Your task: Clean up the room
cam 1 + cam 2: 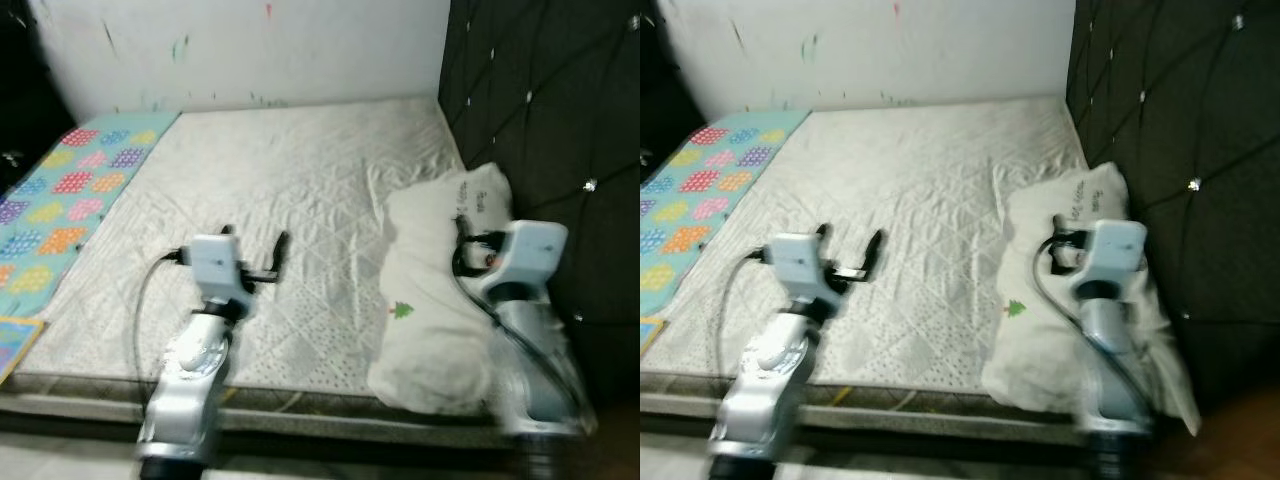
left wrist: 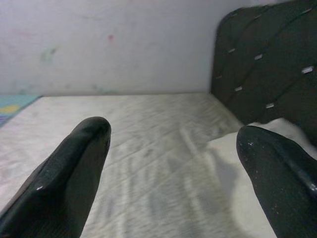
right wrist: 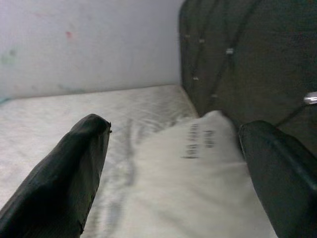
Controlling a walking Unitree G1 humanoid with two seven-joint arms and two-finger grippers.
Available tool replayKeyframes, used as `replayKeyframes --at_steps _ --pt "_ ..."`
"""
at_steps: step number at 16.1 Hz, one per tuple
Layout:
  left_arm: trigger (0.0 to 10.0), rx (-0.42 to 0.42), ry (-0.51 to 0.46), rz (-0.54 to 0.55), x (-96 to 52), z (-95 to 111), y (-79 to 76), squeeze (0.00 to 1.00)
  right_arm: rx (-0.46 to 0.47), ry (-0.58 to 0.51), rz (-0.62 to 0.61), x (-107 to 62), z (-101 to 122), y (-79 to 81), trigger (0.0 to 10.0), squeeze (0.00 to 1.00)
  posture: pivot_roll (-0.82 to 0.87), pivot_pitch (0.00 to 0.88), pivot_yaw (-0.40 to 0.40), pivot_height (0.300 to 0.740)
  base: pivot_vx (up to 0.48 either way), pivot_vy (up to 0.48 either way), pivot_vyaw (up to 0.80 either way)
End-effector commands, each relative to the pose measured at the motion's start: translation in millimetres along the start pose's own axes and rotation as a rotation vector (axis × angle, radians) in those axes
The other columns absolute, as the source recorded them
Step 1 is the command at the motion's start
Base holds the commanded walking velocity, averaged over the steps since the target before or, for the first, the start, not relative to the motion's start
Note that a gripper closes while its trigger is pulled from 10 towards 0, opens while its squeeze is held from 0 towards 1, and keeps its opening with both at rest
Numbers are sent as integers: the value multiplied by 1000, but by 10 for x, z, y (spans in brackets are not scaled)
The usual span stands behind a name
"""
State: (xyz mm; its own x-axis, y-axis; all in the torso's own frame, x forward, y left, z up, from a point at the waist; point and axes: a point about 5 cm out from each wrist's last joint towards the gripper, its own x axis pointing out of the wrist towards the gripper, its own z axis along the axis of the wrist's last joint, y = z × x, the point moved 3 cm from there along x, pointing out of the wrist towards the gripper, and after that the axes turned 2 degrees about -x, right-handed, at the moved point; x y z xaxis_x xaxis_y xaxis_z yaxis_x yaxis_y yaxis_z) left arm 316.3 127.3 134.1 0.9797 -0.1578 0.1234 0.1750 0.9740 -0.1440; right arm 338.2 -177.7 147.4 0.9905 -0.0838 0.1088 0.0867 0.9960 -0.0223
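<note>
The white pillow [image 1: 440,300] lies on the bed, on the side next to the dark headboard [image 1: 560,120], with one end near the front edge of the mattress [image 1: 290,190]. It looks like the thing to tidy now.

The right tool [image 3: 173,163] hangs just over the pillow with its two black fingers [image 3: 69,173] spread wide apart, holding nothing. The left tool [image 1: 255,250] is near the pillow, over the bare mattress on the side away from the headboard. It is spread wide too, and empty.

To do this step well, I think the right tool should come down so one finger goes on each side of a fold of the pillow, then close slowly. The pillow is soft, so a pinch on a thick part should hold better than a pinch on a thin corner. The left tool could help by taking the other end, so the pillow does not sag or drag.

The pillow is puffy and lumpy, with small dark writing and a little green tree on it. The mattress is pale and shiny, with stitched diamond lines and some wrinkles. The headboard is dark and padded, with shiny buttons. Well away from the pillow, on the far side of the mattress, lies a flat mat [image 1: 70,200] with bright dotted shapes. Behind the bed the wall [image 1: 250,50] is white with small paint marks.
</note>
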Motion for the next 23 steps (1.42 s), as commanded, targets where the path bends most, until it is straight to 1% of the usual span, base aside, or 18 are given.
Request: replayKeyframes --at_steps 1,8,9,10,11,13,15,19,23 --pt "10000 1 -9 -2 13 27 -5 0 -10 0 -3 7 13 -31 10000 0 -284 0 150 740 0 349 0" --pt "10000 -7 0 6 14 8 0 0 -23 19 25 13 -30 19 10000 0 -288 0 148 740 0 337 0" --pt "10000 -11 -7 -3 12 12 -6 0 -25 20 29 15 -35 25 10000 0 -289 0 148 740 0 0 0" --pt "10000 -46 -9 -25 8 20 -24 0 -27 21 32 18 -35 31 10000 0 -290 0 147 740 0 0 0" --pt "10000 -41 -16 -25 11 39 -16 0 -32 20 37 23 -29 38 10000 0 -289 0 145 740 0 0 0" --pt "10000 -67 -26 -42 2 55 -35 0 -35 21 40 20 -36 41 10000 0 -289 0 147 740 0 0 0" --pt "10000 -70 -24 -56 -4 53 -64 0 -36 21 41 22 -36 45 10000 0 -287 0 144 740 253 0 0" --pt "10000 -81 -25 -59 -12 56 -61 0 -38 21 49 24 -41 65 10000 0 -284 0 145 740 275 0 0" --pt "10000 -83 -21 -69 -14 54 -70 0 -42 21 36 23 -46 35 10000 0 -288 0 153 740 286 0 0"
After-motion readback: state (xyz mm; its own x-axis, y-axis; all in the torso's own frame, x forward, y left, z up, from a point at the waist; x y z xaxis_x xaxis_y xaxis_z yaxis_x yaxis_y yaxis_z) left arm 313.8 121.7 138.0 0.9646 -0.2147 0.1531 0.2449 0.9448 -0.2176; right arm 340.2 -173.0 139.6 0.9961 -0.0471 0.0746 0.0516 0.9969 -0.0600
